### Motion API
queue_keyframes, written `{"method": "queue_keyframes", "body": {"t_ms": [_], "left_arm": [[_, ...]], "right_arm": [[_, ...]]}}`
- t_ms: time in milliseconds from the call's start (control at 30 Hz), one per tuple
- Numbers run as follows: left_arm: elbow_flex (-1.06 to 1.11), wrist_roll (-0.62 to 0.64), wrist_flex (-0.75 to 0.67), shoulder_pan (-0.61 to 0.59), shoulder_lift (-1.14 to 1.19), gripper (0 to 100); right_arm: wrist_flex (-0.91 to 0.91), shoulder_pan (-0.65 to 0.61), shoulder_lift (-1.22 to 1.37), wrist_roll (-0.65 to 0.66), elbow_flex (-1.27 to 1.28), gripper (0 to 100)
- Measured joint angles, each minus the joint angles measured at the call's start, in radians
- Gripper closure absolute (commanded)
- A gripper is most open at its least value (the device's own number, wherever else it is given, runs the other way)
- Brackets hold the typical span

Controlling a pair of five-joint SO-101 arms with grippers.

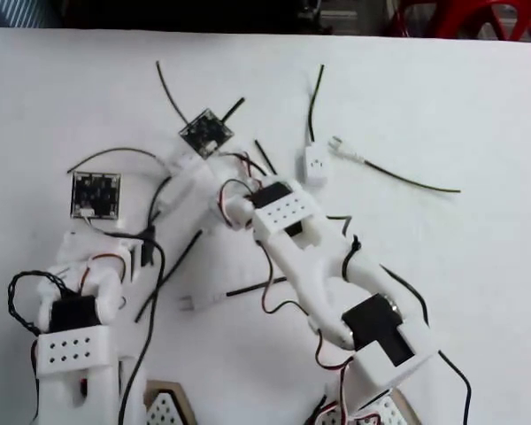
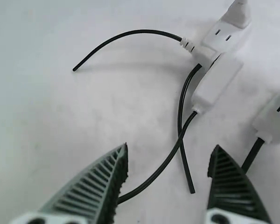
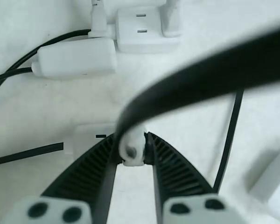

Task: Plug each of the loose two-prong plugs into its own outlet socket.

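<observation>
Right gripper (image 3: 131, 140) is clamped tight on one white plug (image 3: 130, 151), with a two-slot socket (image 3: 141, 24) beyond it and maybe a second socket face (image 3: 88, 139) just behind the fingers, partly hidden and hard to call. Left gripper (image 2: 171, 147) hangs wide open over two crossing cords (image 2: 179, 140), holding nothing. From above, two more plugs lie loose on the table (image 1: 442, 106): one (image 1: 339, 147) just beside a socket block (image 1: 315, 165), one (image 1: 189, 303) between the arms.

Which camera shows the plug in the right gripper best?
Right wrist view: the plug sits pinched in the right gripper, cable arching off. High view: the right arm covers it; left wrist view faces a socket.
</observation>
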Motion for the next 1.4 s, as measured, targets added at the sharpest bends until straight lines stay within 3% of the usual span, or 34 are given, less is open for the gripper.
{"method": "queue_keyframes", "body": {"t_ms": [1033, 1267, 1400], "left_arm": [[0.000, 0.000, 0.000, 0.000, 0.000, 72], [0.000, 0.000, 0.000, 0.000, 0.000, 72], [0.005, 0.000, 0.000, 0.000, 0.000, 72]], "right_arm": [[0.051, 0.029, 0.103, -0.046, -0.072, 97.5], [0.052, 0.000, 0.087, -0.169, -0.210, 74.1], [0.075, 0.003, 0.061, -0.207, -0.244, 73.6]]}}
